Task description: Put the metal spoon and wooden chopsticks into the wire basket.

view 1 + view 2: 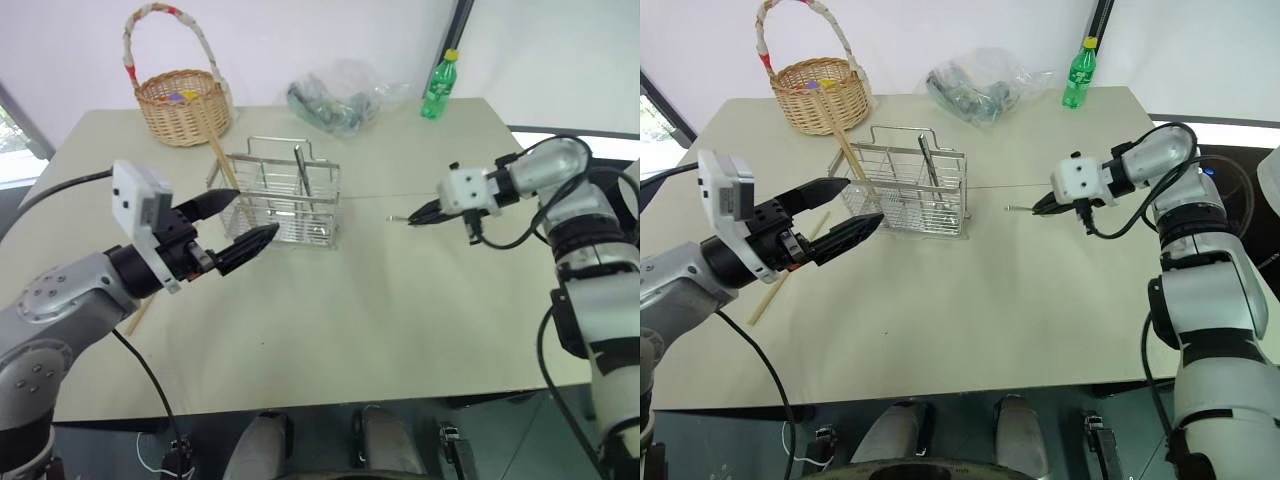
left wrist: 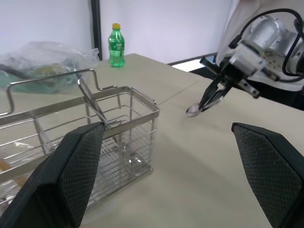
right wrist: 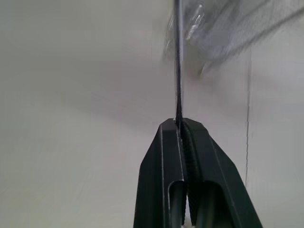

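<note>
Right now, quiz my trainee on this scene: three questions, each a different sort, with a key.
1. Choose: what does the right end effector hold? A) a chopstick B) the spoon C) the bottle
2. True or false: the left end effector is shut.
3. Fill in: one chopstick stands in the wire basket; the other chopstick lies on the ___.

Key: 1 B. 2 False, its fingers stand wide apart. 3 table.
</note>
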Available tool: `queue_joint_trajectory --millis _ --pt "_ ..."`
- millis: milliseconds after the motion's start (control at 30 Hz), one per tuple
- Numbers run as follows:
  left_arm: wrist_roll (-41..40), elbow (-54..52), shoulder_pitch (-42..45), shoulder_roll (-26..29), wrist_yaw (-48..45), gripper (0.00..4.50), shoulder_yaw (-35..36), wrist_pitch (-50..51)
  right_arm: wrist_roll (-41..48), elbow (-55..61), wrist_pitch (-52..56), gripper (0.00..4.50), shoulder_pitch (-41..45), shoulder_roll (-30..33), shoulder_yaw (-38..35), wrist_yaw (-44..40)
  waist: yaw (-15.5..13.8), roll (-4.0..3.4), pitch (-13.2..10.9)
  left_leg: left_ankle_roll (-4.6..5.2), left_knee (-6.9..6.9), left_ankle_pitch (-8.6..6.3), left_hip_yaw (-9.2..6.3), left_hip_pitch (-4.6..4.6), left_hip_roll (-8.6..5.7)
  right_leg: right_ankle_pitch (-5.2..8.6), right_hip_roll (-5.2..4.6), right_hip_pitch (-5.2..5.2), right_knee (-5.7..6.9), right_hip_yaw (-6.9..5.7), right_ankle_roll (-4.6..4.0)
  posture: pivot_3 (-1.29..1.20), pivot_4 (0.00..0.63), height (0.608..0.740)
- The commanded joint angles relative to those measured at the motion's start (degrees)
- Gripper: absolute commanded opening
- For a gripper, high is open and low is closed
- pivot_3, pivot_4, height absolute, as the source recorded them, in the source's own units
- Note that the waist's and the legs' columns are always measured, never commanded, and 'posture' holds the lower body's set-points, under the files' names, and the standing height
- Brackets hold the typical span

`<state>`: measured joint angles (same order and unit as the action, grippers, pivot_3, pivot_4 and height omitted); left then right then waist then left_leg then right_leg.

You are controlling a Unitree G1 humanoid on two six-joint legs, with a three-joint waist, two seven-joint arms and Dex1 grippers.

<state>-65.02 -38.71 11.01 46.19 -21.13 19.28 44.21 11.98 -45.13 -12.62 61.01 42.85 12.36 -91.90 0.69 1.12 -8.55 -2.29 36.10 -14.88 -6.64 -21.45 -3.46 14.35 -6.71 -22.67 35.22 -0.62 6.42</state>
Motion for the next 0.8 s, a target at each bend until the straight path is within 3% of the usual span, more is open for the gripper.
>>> queue_joint_trajectory --millis 33,167,300,533,733,767,800 --pt "1.58 0.71 1.52 0.70 -1.98 4.50 0.79 -1.78 14.50 18.77 25.74 0.03 1.44 0.35 -8.66 3.68 -0.02 -0.10 -0.06 0.00 -0.01 0.00 0.01 0.00 -0.01 0.02 -0.04 -0.02 0.01 0.00 -0.04 0.00 0.150 0.674" --pt "3.06 1.66 2.58 0.27 -3.18 4.50 -0.04 -2.11 20.09 28.42 40.03 0.03 2.05 -5.68 -13.95 18.27 0.09 0.10 0.06 0.02 -0.14 -0.02 0.02 0.06 0.06 0.03 -0.01 -0.04 -0.01 -0.01 -0.06 0.00 0.150 0.674" --pt "4.11 2.13 3.21 -0.06 -3.93 4.50 -0.47 -2.22 21.85 32.26 45.64 0.03 1.86 -11.60 -16.34 27.99 -0.05 0.10 0.06 0.02 -0.12 -0.02 0.06 0.01 0.05 0.03 -0.03 -0.09 -0.01 -0.01 -0.05 0.00 0.150 0.674" --pt "4.11 1.22 3.14 -0.09 -3.38 4.50 0.89 -1.84 15.89 33.62 43.26 0.03 -2.35 -22.23 -12.72 41.83 -0.07 0.17 0.10 0.03 -0.09 -0.02 0.06 -0.04 -0.04 -0.08 -0.07 -0.13 -0.01 -0.01 0.13 0.00 0.150 0.674" --pt "3.42 -0.11 1.97 0.08 -2.10 4.50 2.51 -1.64 10.52 33.69 42.31 0.03 -8.80 -25.22 -8.45 46.45 0.05 0.17 0.10 0.04 -0.10 -0.02 0.06 -0.03 -0.03 -0.08 -0.04 -0.15 0.02 -0.01 0.13 0.00 0.150 0.674" --pt "3.35 -0.29 1.78 0.19 -1.93 4.50 2.75 -1.61 10.26 34.15 43.86 0.64 -9.68 -25.56 -8.11 47.60 0.10 0.17 0.10 0.04 -0.10 -0.02 0.06 -0.02 -0.03 -0.08 -0.03 -0.15 0.02 -0.01 0.14 0.00 0.150 0.674" --pt "3.27 -0.40 1.63 0.29 -1.81 4.50 2.96 -1.57 10.00 34.87 44.29 0.95 -10.45 -25.85 -7.86 48.24 0.11 0.17 0.10 0.04 -0.10 -0.02 0.06 -0.03 -0.03 -0.08 -0.02 -0.17 0.03 -0.01 0.14 0.00 0.150 0.674"
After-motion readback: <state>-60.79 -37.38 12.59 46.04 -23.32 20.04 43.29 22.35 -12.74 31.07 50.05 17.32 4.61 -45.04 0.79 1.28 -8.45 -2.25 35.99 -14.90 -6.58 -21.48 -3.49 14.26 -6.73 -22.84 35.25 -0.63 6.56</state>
